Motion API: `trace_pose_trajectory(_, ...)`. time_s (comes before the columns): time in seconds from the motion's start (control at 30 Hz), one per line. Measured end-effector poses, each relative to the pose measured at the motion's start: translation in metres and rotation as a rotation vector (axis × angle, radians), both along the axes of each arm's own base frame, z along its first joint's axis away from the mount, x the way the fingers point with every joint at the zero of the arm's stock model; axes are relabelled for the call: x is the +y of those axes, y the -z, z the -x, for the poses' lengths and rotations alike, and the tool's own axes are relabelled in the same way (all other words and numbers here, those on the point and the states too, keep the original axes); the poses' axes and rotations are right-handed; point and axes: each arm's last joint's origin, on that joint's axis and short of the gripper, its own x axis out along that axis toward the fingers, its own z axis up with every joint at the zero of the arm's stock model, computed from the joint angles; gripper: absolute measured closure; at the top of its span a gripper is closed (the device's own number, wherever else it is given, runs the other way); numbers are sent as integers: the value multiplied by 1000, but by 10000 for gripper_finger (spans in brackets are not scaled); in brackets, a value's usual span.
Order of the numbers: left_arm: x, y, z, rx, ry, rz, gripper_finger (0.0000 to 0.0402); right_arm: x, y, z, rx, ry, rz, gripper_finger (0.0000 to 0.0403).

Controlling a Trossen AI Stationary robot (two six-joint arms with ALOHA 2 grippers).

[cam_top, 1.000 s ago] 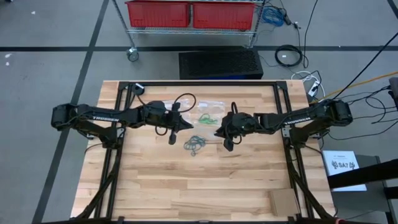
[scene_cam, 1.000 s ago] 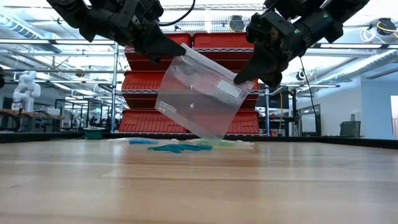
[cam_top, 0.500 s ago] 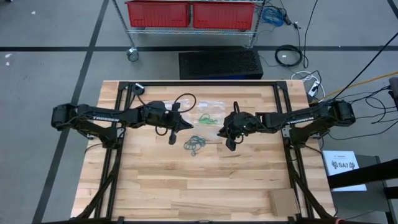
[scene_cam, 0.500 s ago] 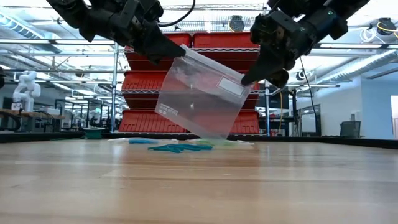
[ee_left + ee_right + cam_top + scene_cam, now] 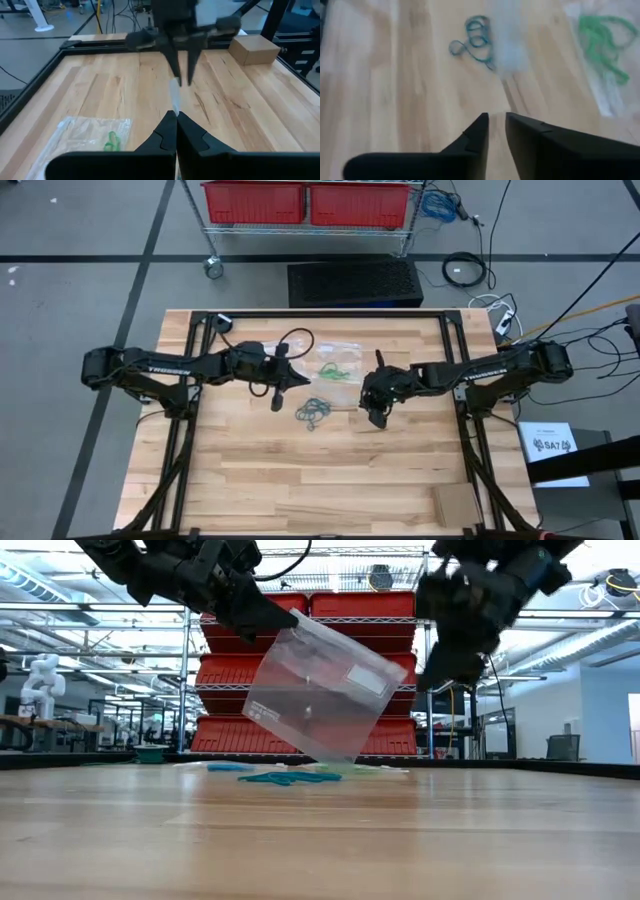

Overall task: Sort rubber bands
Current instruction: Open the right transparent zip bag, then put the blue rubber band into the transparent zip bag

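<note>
While my left gripper (image 5: 290,625) stays pinched tight on the top corner of the clear bag (image 5: 315,690), holding it up off the table (image 5: 300,480), my right gripper (image 5: 440,675) hangs just beside the bag's other upper corner with its fingers a little apart, gripping nothing. Below the bag, the loose rubber bands (image 5: 313,412) lie in a blue-green tangle on the wood, between my two grippers and a touch nearer the left one. From my right wrist I see that tangle ahead, beyond the fingertips. More green bands (image 5: 335,370) sit inside a flat bag (image 5: 338,352) farther back. My judgement: the right arm has drawn away to the right from the held bag
</note>
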Motion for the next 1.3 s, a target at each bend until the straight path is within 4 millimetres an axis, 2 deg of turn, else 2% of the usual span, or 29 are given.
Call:
trace_pose_trajectory(0.07, 0, 1, 0, 7, 0, 2, 402, 0, -12, 0, -24, 0, 0, 321)
trace_pose_trajectory(0.2, 0, 1, 0, 4, 2, 0, 402, 0, -18, -2, -56, -14, 23, 288)
trace_pose_trajectory(0.27, 0, 1, 0, 5, 1, 0, 402, -2, -28, -8, -152, -11, 86, 284)
trace_pose_trajectory(0.37, 0, 0, 0, 2, 2, -1, 402, -4, -32, -14, -222, -8, 200, 305)
trace_pose_trajectory(0.5, 0, 0, 0, 2, 2, -1, 402, -5, -36, -24, -320, -41, 299, 373)
trace_pose_trajectory(0.57, 0, 1, 0, 3, 2, -1, 402, -6, -33, -29, -331, -63, 330, 394)
trace_pose_trajectory(0.8, 0, 1, 0, 4, 2, 0, 402, -13, -17, -43, -283, -74, 352, 401)
trace_pose_trajectory(1.1, 0, 1, 0, 8, 2, 0, 402, -13, -19, -68, -273, -138, 339, 402)
trace_pose_trajectory(1.3, 0, 4, 1, 36, -19, 18, 402, -11, -26, -74, -251, -124, 277, 403)
